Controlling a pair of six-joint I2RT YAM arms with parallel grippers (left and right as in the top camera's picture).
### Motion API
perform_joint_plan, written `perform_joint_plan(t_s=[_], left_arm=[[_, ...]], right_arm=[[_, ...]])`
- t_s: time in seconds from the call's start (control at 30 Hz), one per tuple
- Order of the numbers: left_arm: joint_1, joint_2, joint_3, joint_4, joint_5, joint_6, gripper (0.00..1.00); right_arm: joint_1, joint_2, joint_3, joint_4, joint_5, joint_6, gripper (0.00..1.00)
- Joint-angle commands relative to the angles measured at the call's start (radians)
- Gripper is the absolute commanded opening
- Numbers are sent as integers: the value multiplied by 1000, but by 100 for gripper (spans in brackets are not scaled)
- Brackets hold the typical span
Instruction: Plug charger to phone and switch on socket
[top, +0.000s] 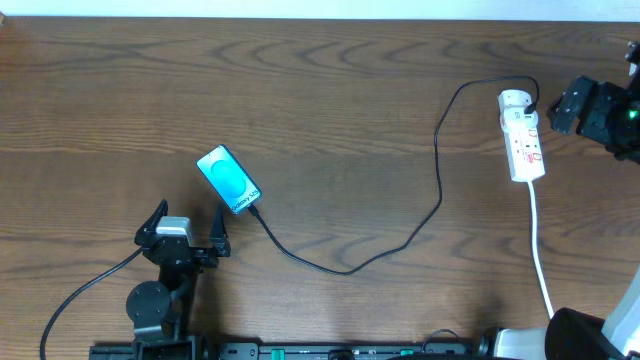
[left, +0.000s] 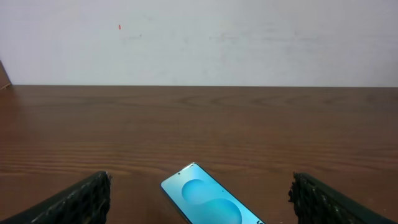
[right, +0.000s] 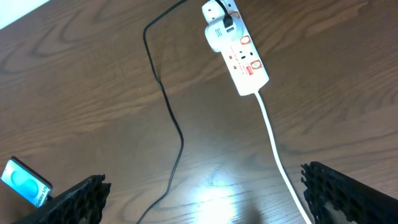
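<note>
The phone (top: 228, 178) lies flat at centre left, cyan screen up. The thin black charger (top: 350, 268) runs from the phone's lower end in a long loop to the far end of the white socket (top: 522, 135) at the right. My left gripper (top: 188, 228) stands open just below the phone, which shows between and ahead of its fingers (left: 81, 202) as the phone (left: 208, 202). My right gripper (top: 562, 108) hovers open beside the socket's far end. Its wrist view looks down on the socket (right: 239, 53), the charger (right: 168, 106) and the phone (right: 25, 182).
The socket's white cord (top: 540, 255) trails towards the table's near edge at the right, seen as the cord (right: 277, 155) close to the right finger (right: 348, 196). A thicker black robot cable (top: 85, 290) curls at the lower left. A pale wall (left: 199, 37) stands beyond the table.
</note>
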Motion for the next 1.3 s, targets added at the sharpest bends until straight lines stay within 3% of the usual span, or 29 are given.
perform_joint_plan(t_s=[0.0, 1.17, 1.27], left_arm=[[5, -8, -8, -50, 13, -5, 92], [5, -6, -8, -50, 13, -5, 92], [5, -6, -8, -50, 13, -5, 92]], right_arm=[[6, -4, 6, -1, 1, 6, 99], [8, -16, -9, 0, 3, 5, 99], [22, -65, -68, 71, 18, 3, 99]])
